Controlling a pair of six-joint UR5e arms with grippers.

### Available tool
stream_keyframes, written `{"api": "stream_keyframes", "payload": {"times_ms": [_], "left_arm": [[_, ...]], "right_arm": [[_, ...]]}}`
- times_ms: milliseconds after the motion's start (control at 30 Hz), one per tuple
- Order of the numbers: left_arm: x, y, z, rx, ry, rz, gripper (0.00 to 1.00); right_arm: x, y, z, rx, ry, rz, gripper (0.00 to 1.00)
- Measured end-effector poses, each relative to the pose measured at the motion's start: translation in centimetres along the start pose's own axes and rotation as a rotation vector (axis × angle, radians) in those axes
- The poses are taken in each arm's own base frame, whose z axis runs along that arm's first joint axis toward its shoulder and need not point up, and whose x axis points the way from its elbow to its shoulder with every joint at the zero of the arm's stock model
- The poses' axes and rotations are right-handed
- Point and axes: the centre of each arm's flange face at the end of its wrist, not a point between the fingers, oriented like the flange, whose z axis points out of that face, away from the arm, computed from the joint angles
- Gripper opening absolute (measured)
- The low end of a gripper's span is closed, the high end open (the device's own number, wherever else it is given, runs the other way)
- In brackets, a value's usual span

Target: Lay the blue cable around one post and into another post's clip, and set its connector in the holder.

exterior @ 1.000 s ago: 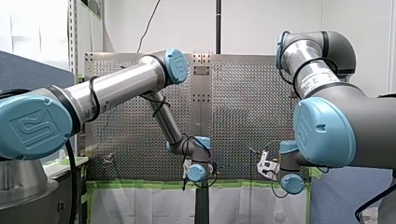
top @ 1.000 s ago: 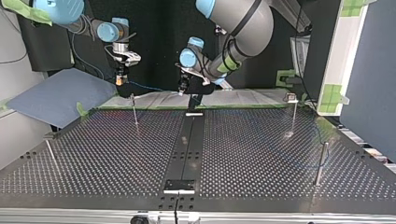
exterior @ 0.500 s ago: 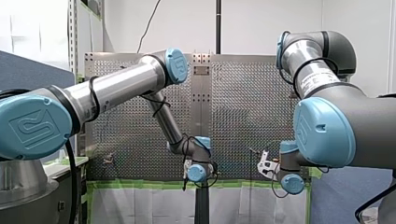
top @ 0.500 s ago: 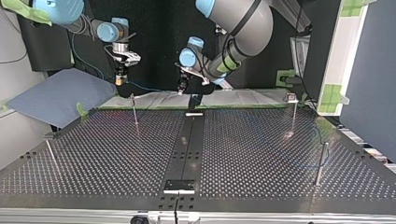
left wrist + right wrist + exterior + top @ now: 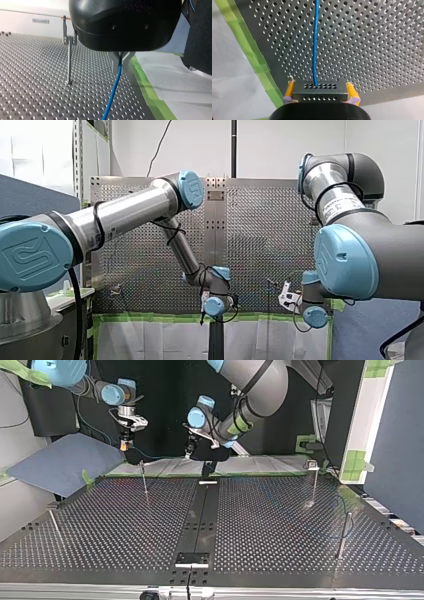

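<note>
In the right wrist view my right gripper (image 5: 320, 86) has its yellow pads (image 5: 290, 90) shut on the grey perforated connector (image 5: 320, 92). The blue cable (image 5: 315, 45) runs straight ahead from it over the perforated plate. In the left wrist view my left gripper (image 5: 121, 63) is shut on the blue cable (image 5: 113, 90), which hangs from its metal fingers (image 5: 114, 61) toward the plate. In the top view my right gripper (image 5: 123, 446) and my left gripper (image 5: 188, 453) both hover above the plate's far edge, with the cable (image 5: 152, 455) strung between them.
A thin post (image 5: 144, 479) stands below my right gripper. Other posts stand at the top view's right (image 5: 314, 482), near right (image 5: 343, 535) and left (image 5: 54, 522). A dark strip with a holder (image 5: 192, 559) runs down the plate's middle. Green tape (image 5: 147, 90) edges the plate.
My left gripper has moved toward the top view's left with the cable. My right gripper has shifted slightly the same way, still holding the connector.
</note>
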Motion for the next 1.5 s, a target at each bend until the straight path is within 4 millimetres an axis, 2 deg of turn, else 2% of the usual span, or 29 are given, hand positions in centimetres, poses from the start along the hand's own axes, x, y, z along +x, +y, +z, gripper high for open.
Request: {"api": "stream_keyframes", "payload": {"times_ms": [300,633,767,900,1200,1500], "left_arm": [[-1.0,-2.4,-0.1,0.017,-0.017,0.003,0.00],[-1.6,-7.1,-2.1,0.042,-0.029,0.011,0.00],[-1.8,-9.3,-3.1,0.070,-0.037,0.005,0.00],[-2.5,-10.7,-3.4,0.076,-0.052,-0.013,0.00],[-4.1,-11.9,-2.5,0.070,-0.084,-0.058,0.00],[-4.3,-11.8,-2.2,0.066,-0.085,-0.066,0.00]], "right_arm": [[0.7,2.4,0.3,-0.056,0.009,-0.003,0.00],[1.7,6.4,0.6,-0.106,0.013,-0.011,0.00],[1.9,6.9,0.7,-0.104,0.015,-0.019,0.00],[1.9,7.0,0.7,-0.102,0.015,-0.023,0.00],[2.4,7.3,1.6,-0.080,0.038,-0.054,0.00],[3.1,8.3,2.6,-0.050,0.045,-0.068,0.00]]}}
